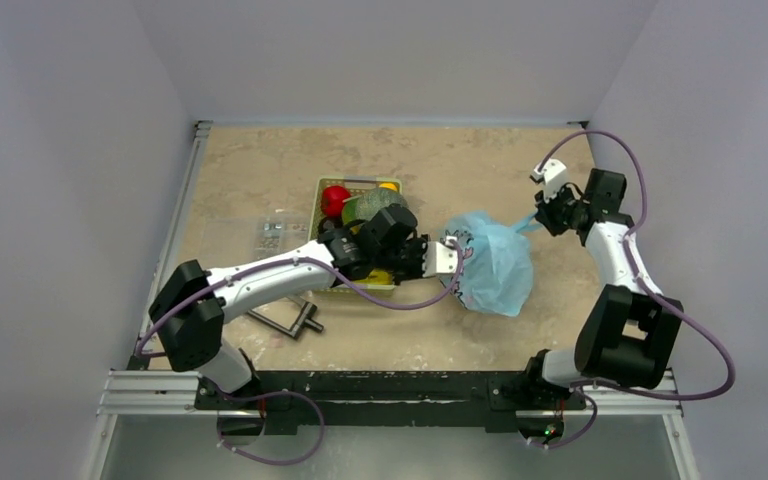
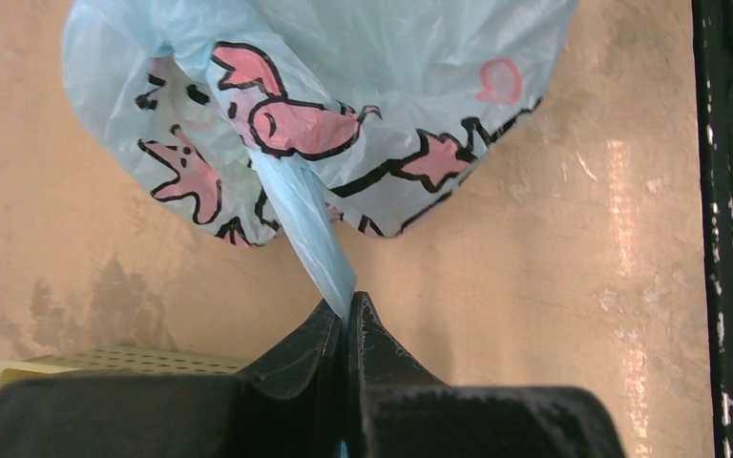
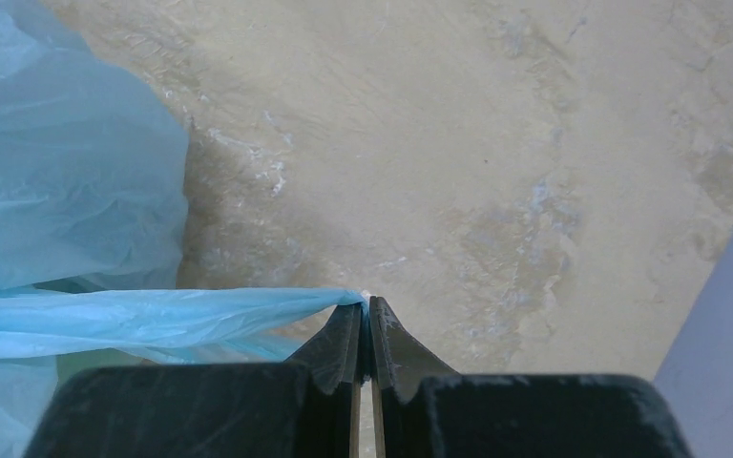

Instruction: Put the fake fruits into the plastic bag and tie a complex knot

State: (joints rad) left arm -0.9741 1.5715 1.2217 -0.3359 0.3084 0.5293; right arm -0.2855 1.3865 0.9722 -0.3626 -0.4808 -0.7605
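Observation:
The light-blue plastic bag [image 1: 495,265] with pink-and-dark figures lies bunched on the table between my two grippers. My left gripper [image 1: 450,256] is shut on one handle strip [image 2: 305,219] at the bag's left side; in the left wrist view the bag [image 2: 363,86] hangs just beyond the tips [image 2: 346,307]. My right gripper [image 1: 546,222] is shut on the other handle [image 3: 153,317], pulled taut to the right of the bag [image 3: 57,162]. A red apple [image 1: 335,199], a netted melon [image 1: 375,203] and a small orange [image 1: 389,186] sit in the green basket [image 1: 325,187]. No knot shows.
My left arm lies over the front of the basket, hiding part of its contents. A clear compartment box [image 1: 260,232] stands left of the basket. A dark metal tool [image 1: 290,320] lies near the front left. The basket's edge shows in the left wrist view [image 2: 105,361].

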